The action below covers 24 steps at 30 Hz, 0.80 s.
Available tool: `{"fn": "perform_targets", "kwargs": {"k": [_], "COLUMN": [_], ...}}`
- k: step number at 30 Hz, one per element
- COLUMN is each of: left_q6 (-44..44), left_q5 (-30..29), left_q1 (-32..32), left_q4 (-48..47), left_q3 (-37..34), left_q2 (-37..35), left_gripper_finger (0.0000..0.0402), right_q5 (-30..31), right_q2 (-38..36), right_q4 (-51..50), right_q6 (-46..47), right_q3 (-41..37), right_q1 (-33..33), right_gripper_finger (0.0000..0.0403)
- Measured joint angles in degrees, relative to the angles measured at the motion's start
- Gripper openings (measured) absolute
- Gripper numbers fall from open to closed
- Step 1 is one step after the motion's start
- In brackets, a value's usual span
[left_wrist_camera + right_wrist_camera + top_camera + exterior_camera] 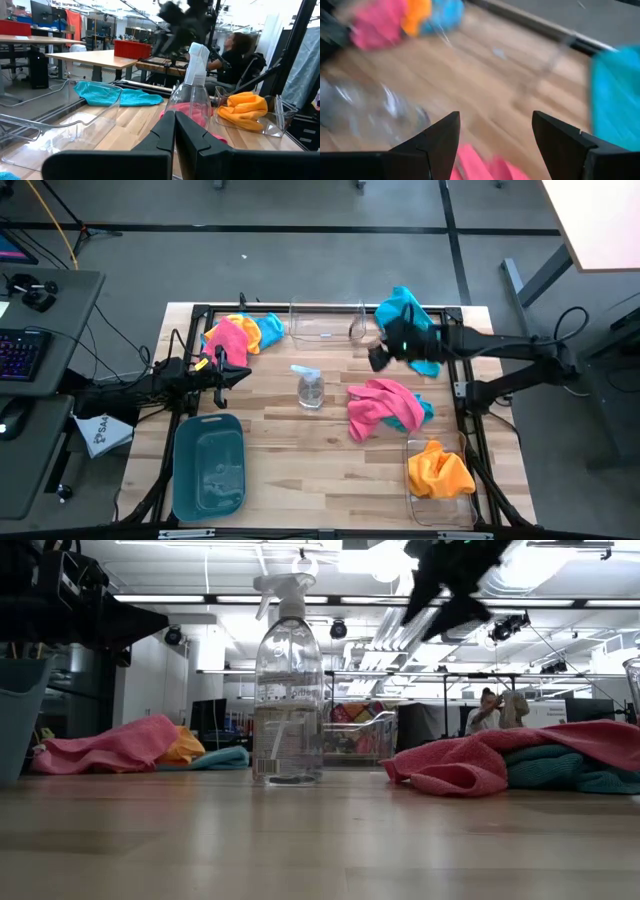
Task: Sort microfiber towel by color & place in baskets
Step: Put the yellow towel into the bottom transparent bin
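While the left arm waits well above the left side of the pale wooden plank counter (330, 470), its tool (243, 373) has the two dark fingers (192, 142) pressed together on nothing, pointing across at the small clear spray bottle (309, 385) that stands upright mid-counter. The right tool (378, 358) hangs above the far right part of the counter, its fingers (437, 142) spread wide apart and empty. A bright teal-blue microfiber towel (408, 315) lies draped at the far right corner, partly under that arm. Just beside it, along the far edge, sits a clear see-through rectangular basket (325, 325); I see no towel in it. At the far left corner a heap of pink, orange and blue towels (240, 335) lies on the wood. Right of the bottle, a pink towel (380, 405) sprawls over a teal one (418, 412). An orange towel (438, 470) rests in the second clear basket (425, 505) at the near right corner. The opaque teal plastic basket (208, 465) stands near the front left.
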Motion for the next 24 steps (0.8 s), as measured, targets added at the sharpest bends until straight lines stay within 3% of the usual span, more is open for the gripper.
{"fn": "perform_targets", "kwargs": {"k": [4,8,14,19,24], "left_q6": [-1.51,-17.16,-30.59,-32.34,-31.12], "left_q5": [0.02,-0.3,-17.24,-12.01,-6.71], "left_q1": [0.0,-0.02,0.13,1.44,7.05], "left_q4": [0.61,10.35,30.32,22.94,2.57], "left_q3": [0.0,-0.02,1.04,11.59,28.95], "left_q2": [0.02,-0.01,3.08,15.06,33.48], "left_gripper_finger": [0.0,0.0,0.0,0.0003,0.0031], "right_q5": [-11.44,-18.18,-21.34,-18.48,-15.26], "right_q2": [0.03,-0.17,-0.17,-0.17,-0.19], "right_q4": [9.77,13.22,13.8,15.45,20.06], "right_q6": [-0.72,-0.73,1.18,1.19,1.06], "right_q3": [-0.34,-0.36,-0.36,-0.39,-0.39], "right_q1": [-5.79,-7.13,-5.49,-4.41,-5.05], "right_gripper_finger": [0.0245,0.0245,0.0245,0.0245,0.0245]}}
